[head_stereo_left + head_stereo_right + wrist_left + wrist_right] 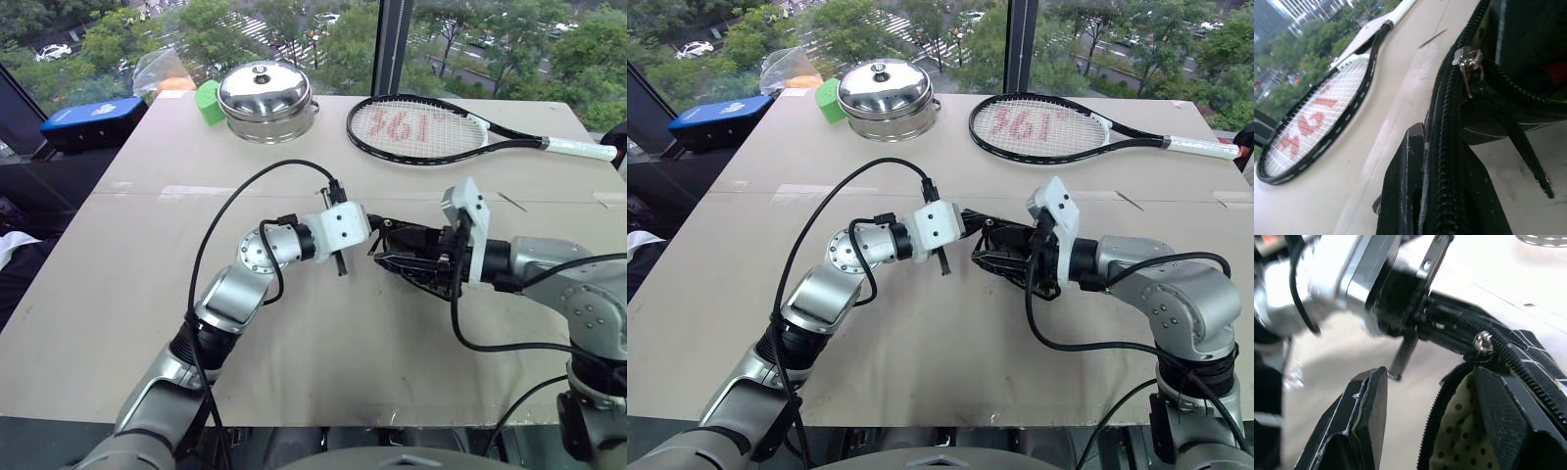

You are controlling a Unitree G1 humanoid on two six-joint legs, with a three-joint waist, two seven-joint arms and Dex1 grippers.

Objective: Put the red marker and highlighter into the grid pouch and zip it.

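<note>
A blue case is seen at the far left edge of the table, followed by a green block just beside a lidded steel pot. The left gripper is clenched on the zipper-end edge of the grid pouch, which is held above mid-table between both arms. The metal zipper slider sits on the partly open teeth, with a dotted pale lining exposed. The right gripper is parted, one finger inside the pouch mouth and the other outside. A tennis racket lies at far right.
</note>
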